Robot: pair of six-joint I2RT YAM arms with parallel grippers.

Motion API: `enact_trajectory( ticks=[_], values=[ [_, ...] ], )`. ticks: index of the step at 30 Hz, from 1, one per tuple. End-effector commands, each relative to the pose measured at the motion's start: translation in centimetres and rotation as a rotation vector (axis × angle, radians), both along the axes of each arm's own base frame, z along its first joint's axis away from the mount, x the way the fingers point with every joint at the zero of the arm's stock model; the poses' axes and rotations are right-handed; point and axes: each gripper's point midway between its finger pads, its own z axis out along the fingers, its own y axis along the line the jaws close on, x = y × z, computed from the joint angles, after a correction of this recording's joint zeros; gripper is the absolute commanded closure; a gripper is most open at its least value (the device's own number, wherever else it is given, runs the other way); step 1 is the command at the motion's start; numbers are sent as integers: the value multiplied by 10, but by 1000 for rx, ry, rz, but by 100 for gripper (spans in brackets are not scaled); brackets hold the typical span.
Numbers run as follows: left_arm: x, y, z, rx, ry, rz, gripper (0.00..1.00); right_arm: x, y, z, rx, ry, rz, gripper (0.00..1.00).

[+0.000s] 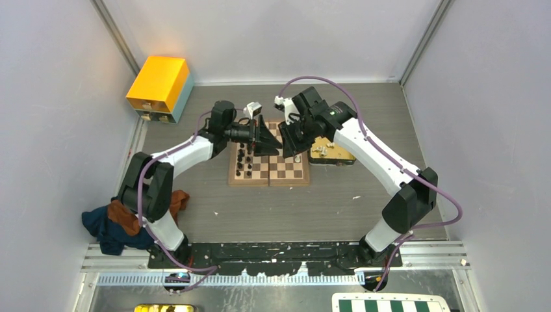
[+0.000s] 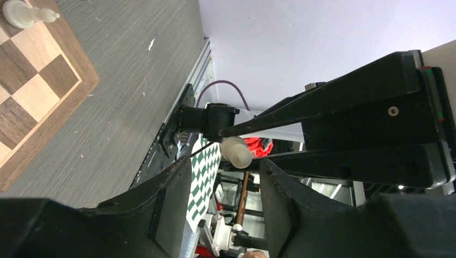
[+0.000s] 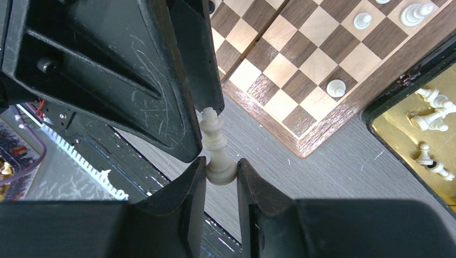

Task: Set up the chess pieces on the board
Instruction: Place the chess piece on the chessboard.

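The right jaws grip a cream-white king (image 3: 217, 153) by its base, holding it in the air over about the middle of the board (image 1: 286, 170). The left jaws stand parted, their tips on either side of the king's head (whether they touch it cannot be told). Black pieces (image 1: 243, 159) stand on the board's 9 o'clock half and a few white pawns (image 3: 336, 87) on the other. At its 3 o'clock, on the bench (image 1: 260, 208), lies a gold tray (image 1: 343, 156) holding more white pieces (image 3: 430, 115).
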Motion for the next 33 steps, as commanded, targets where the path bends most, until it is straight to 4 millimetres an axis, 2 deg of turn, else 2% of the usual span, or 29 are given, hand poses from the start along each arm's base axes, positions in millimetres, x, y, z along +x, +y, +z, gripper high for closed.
enact_trajectory(
  ticks=[1,21,29,33],
  values=[
    [-3,2,8,21,-48,-6,49,2,6,13,30,-34,25,96],
    [6,-8,13,11,-49,14,51,-4,15,-3,53,20,48,96],
    [5,-10,12,12,-44,10,61,-2,14,-6,47,14,44,97],
    [4,-9,12,11,-42,7,63,-2,15,-6,46,14,45,97]
  ],
)
